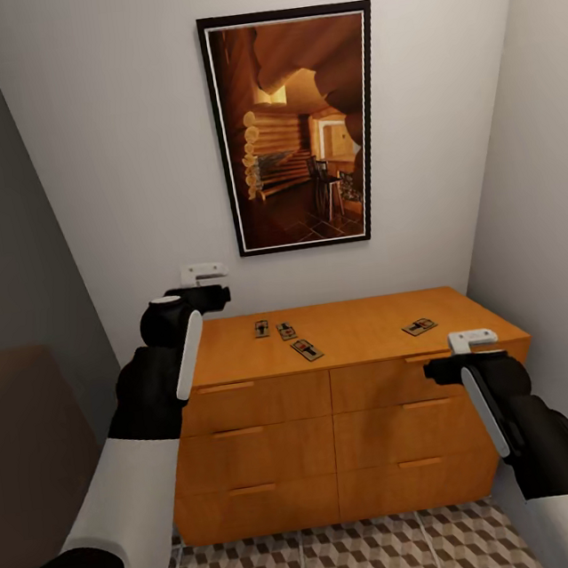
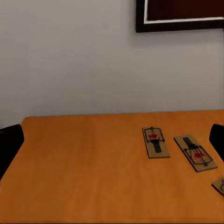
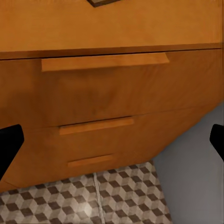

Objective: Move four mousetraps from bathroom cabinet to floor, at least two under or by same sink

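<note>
While both arms are raised in front of the cabinet [image 1: 338, 420], four mousetraps lie flat on its top surface. Three form a loose row at the centre-left: the first mousetrap [image 1: 261, 328], the second mousetrap [image 1: 286, 330] just beside it, and the third mousetrap [image 1: 307, 349] nearest the front edge. The fourth mousetrap [image 1: 420, 326] lies well apart, toward the right end.

The left claw [image 1: 203, 281] hovers above the left rear corner of the cabinet top, released, with its dark fingertips spread to either side of the left wrist view, holding nothing. The right claw [image 1: 472, 351] sits at the right front corner, level with the top drawer, likewise released and empty.

A framed picture [image 1: 298, 128] hangs on the wall above. The bathroom floor [image 1: 356, 557] lies below the drawers.
</note>
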`<state>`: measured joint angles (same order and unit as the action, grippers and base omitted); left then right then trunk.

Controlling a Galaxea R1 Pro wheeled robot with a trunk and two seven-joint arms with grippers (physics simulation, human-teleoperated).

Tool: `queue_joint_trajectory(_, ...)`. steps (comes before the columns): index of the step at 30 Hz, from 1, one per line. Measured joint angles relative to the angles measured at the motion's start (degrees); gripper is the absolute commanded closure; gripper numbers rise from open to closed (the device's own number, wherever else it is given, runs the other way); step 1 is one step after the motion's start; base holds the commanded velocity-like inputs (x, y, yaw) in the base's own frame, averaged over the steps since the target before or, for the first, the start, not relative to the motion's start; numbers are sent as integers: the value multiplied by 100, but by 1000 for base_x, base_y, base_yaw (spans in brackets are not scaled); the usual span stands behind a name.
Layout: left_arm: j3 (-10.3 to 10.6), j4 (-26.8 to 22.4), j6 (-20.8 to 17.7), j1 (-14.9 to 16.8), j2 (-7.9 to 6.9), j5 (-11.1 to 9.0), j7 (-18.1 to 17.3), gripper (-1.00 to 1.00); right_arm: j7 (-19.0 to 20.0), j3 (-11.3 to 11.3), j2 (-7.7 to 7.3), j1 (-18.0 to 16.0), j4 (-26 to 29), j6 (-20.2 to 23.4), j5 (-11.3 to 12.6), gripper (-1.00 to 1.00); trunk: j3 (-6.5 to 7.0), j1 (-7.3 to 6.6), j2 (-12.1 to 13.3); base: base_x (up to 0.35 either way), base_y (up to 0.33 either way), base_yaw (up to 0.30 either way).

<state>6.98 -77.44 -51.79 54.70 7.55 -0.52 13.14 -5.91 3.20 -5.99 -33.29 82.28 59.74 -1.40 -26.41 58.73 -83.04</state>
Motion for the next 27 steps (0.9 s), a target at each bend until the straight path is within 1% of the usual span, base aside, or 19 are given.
queue_joint_trajectory(5, 8, 7, -247, 0, 3, 19, 2, -100, -46, -3, -1, -169, 8, 0, 0, -100, 0, 0, 0, 0, 0, 0)
queue_joint_trajectory(7, 13, 5, -288, 0, 3, 28, 3, -100, -57, -4, 0, -225, 7, 0, 1, -100, 0, 0, 0, 0, 0, 0)
queue_joint_trajectory(12, 28, -1, -395, -1, 7, 57, 14, -100, -178, -30, 14, -549, 3, -1, -18, -100, 0, 0, 0, 0, 0, 0)
queue_joint_trajectory(17, 27, 15, -394, -5, 25, 71, 45, -100, -536, -46, 73, -903, -30, -3, -150, -100, 0, 0, 0, 0, 0, 0)
queue_joint_trajectory(19, 27, 27, -391, -6, 35, 62, 53, -100, -610, -48, 90, -969, -38, -4, -180, -100, 0, 0, 0, 0, 0, 0)
queue_joint_trajectory(23, 21, 27, -392, -3, 49, 38, 54, -100, -832, -51, 181, -1152, -55, -6, -254, -100, 0, 0, 0, 0, 0, 0)
queue_joint_trajectory(27, 19, 29, -393, -1, 71, 28, 64, -100, -930, -53, 246, -1233, -62, -7, -289, -100, 0, 0, 0, 0, 0, 0)
